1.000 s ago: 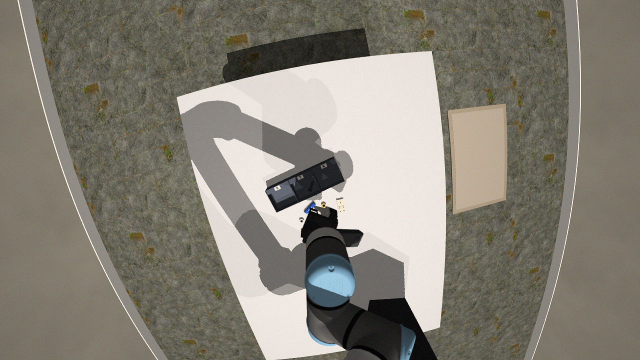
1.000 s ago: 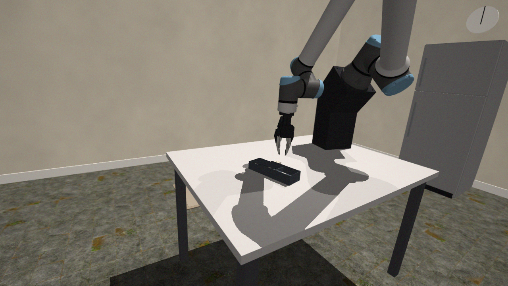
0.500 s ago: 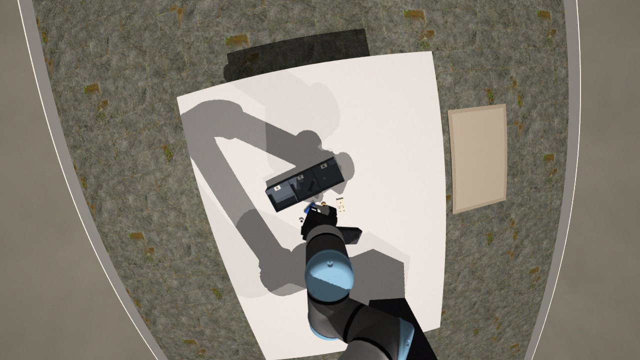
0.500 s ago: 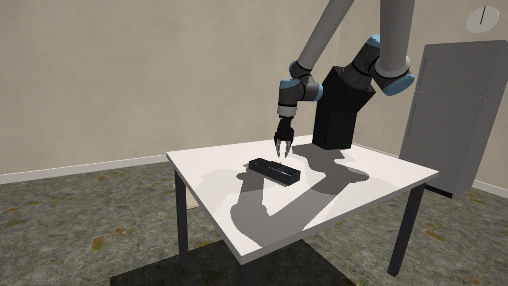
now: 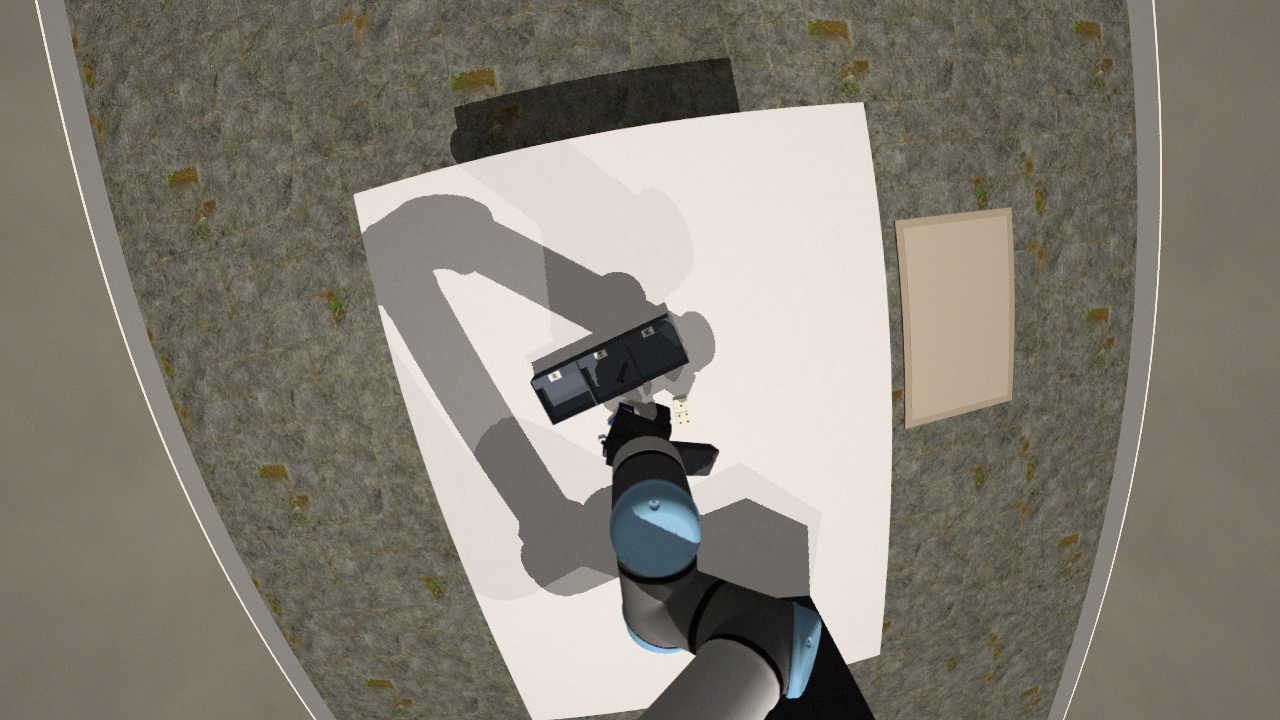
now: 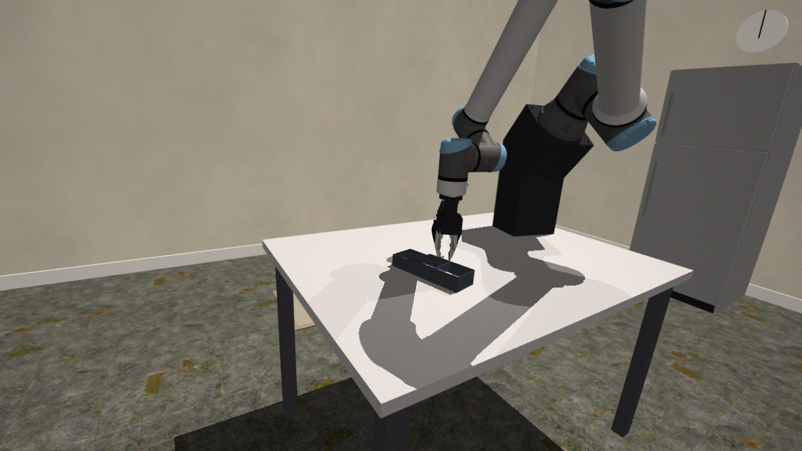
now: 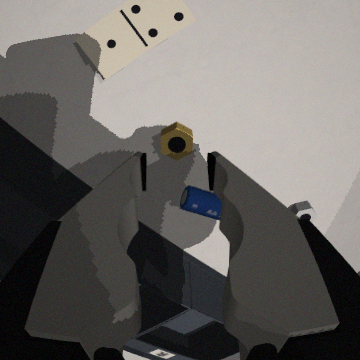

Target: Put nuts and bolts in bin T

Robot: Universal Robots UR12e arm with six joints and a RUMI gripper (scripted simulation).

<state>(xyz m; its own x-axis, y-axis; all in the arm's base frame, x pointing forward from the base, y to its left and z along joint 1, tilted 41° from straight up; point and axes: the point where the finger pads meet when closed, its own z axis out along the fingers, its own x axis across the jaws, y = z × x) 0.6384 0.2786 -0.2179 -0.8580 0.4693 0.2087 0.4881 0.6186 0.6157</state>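
You have a blue cylinder partly behind one fingertip in the wrist view, close to the brass nut, and a domino lying beyond that nut on the white table. A dark row of bins stands upright nearby; you can't read its labels surely enough to pick out T. Your gripper has its fingers parted, pinching nothing. The brass nut is six-sided, gold-coloured, its round hole showing, just ahead of the fingertips; the silver nut sits outside them, partly hidden.
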